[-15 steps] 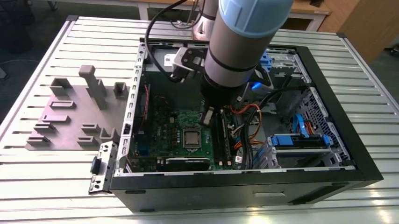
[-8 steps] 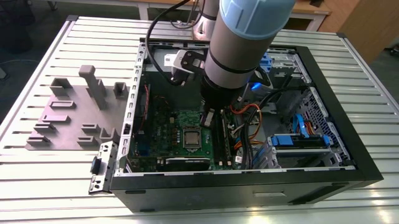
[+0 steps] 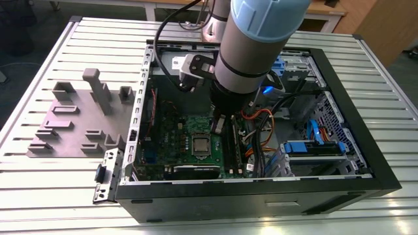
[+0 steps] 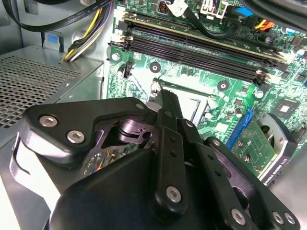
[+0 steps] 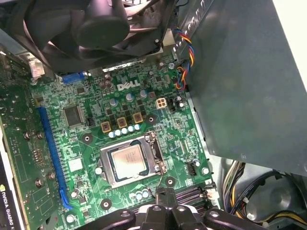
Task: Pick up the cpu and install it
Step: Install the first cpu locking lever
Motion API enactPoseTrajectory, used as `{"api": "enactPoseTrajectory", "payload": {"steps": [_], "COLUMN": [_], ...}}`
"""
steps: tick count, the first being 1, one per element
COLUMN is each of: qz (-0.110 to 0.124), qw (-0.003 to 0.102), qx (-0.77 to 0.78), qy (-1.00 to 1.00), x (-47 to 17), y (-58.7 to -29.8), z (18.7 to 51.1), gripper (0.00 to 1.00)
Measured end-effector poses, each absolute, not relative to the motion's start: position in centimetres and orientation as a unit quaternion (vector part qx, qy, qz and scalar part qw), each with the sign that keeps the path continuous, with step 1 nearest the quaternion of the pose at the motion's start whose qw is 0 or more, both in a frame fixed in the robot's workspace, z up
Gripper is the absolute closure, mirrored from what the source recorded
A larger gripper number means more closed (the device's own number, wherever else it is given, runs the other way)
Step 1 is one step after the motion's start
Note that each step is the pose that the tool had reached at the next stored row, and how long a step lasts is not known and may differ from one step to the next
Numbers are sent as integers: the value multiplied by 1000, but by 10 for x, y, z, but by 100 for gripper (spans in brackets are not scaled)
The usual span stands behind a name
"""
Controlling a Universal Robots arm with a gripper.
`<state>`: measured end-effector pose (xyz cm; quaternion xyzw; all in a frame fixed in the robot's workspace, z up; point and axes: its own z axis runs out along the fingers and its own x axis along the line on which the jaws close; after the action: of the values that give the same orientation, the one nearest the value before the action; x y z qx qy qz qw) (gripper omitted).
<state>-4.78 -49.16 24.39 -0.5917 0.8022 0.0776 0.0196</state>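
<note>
The gripper [image 5: 166, 193] is being held low inside the computer case [image 3: 261, 201], just above the motherboard [image 5: 91, 103]; its fingertips are being kept together, as far as the crowded first wrist view allows a judgement, with nothing being carried between them; the cpu [image 5: 130, 161] is being shown lying flat within the socket frame [image 5: 105, 166], near the fingertips but apart from them, with a strip of bare board and the edge of the socket lying between; in the exterior view the chip is being shown below the tool and slightly toward the exterior view's left, on the side of the case wall nearest that camera; being square, it is offering no long axis, and its edges are being kept parallel to the frame's; farther off, beyond the socket, a black fan [image 5: 98, 24] is being shown.
</note>
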Motion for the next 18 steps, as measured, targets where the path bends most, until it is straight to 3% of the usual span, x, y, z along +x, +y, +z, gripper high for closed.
{"api": "enactPoseTrajectory", "payload": {"steps": [18], "qz": [78], "qw": [16], "qx": [-625], "qy": [776], "x": [-47], "y": [-493], "z": [242], "gripper": [89]}}
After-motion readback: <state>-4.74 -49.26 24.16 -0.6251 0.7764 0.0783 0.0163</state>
